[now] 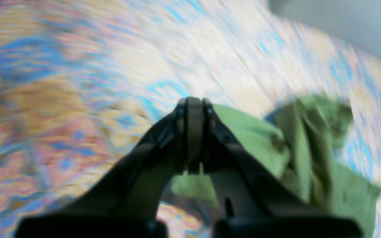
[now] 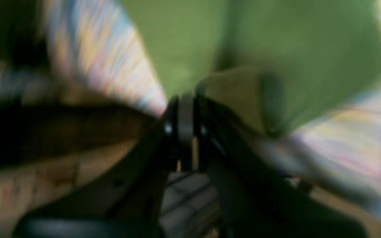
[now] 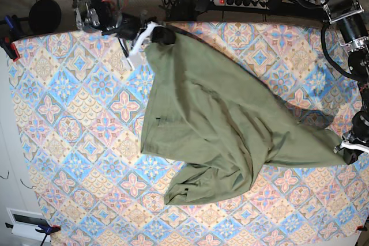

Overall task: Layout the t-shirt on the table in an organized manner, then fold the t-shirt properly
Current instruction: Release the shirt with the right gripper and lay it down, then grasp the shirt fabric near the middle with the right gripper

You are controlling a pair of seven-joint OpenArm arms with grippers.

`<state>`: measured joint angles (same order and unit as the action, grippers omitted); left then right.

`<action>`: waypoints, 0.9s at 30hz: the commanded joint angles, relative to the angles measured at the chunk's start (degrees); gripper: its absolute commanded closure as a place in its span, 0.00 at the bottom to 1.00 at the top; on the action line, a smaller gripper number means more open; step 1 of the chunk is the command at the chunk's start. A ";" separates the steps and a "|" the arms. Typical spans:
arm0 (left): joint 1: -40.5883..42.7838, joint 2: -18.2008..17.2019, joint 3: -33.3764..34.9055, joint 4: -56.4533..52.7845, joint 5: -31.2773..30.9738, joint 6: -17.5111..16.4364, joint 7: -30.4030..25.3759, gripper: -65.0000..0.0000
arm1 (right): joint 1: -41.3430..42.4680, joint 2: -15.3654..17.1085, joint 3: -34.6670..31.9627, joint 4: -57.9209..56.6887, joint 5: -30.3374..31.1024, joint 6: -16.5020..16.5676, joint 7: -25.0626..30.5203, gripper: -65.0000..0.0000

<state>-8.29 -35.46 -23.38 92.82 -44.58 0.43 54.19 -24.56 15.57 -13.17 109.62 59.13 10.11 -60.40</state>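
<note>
Patterned table [image 3: 69,119], t-shirt [image 3: 207,125] stretched between left end effector [image 3: 347,149] and right end effector [image 3: 158,34], both clamped on it

In a blurred frame, the right hand [image 2: 185,127] is closed with olive shirt [image 2: 243,49] fabric bunched at its tips, the shirt spreading up and right from it over the pastel tabletop [image 2: 342,148].

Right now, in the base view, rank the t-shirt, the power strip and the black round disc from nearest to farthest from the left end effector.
1. t-shirt: its stretched corner is pinched in the left end effector, at the view's right edge.
2. power strip: at the top, right of centre.
3. black round disc: far top-left corner.
</note>
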 commanded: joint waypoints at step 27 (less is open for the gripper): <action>-1.60 0.25 -4.01 -8.55 9.72 -0.29 -6.41 1.00 | 33.04 8.73 -6.22 -1.98 -6.08 -0.31 0.23 0.73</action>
<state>-8.64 -34.04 -27.16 83.24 -34.26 0.62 49.04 7.33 24.10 -19.59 106.67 51.40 9.21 -61.65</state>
